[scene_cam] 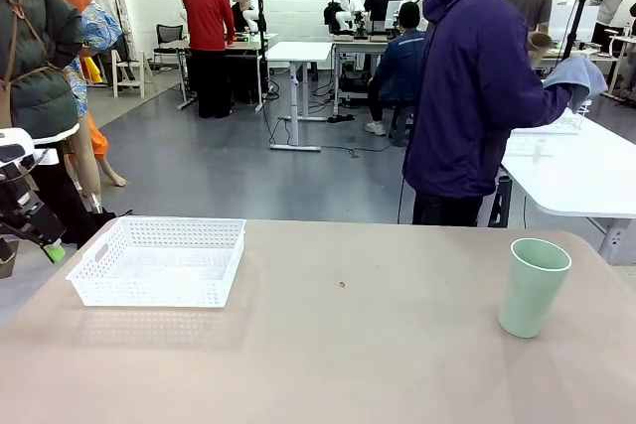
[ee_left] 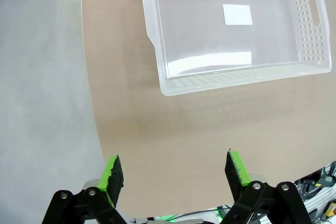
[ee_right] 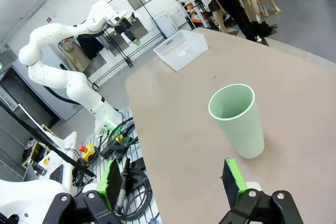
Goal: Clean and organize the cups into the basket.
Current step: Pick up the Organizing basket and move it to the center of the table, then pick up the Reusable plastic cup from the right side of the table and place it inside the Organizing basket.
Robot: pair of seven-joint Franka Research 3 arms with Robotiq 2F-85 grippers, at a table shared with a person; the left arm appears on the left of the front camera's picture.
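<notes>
An empty white lattice basket (scene_cam: 149, 290) sits on the tan table at the left. A pale mint green cup (scene_cam: 534, 287) stands upright near the table's right edge. The person in a purple jacket stands at the far side, turned right, holding a brown cup (scene_cam: 540, 44) and a blue cloth (scene_cam: 578, 76). My left gripper (scene_cam: 45, 245) hangs off the table's left edge. In the left wrist view my left gripper (ee_left: 175, 174) is open over the table edge, short of the basket (ee_left: 226, 80). My right gripper (ee_right: 173, 179) is open, with the mint cup (ee_right: 239, 121) just ahead of it.
A white table (scene_cam: 576, 181) stands behind the person at the right. The left arm (ee_right: 68, 77) and the basket (ee_right: 173, 51) appear far off in the right wrist view. Cables and equipment (ee_right: 126, 182) lie below the table's near edge. A small speck (scene_cam: 342, 285) marks the tabletop.
</notes>
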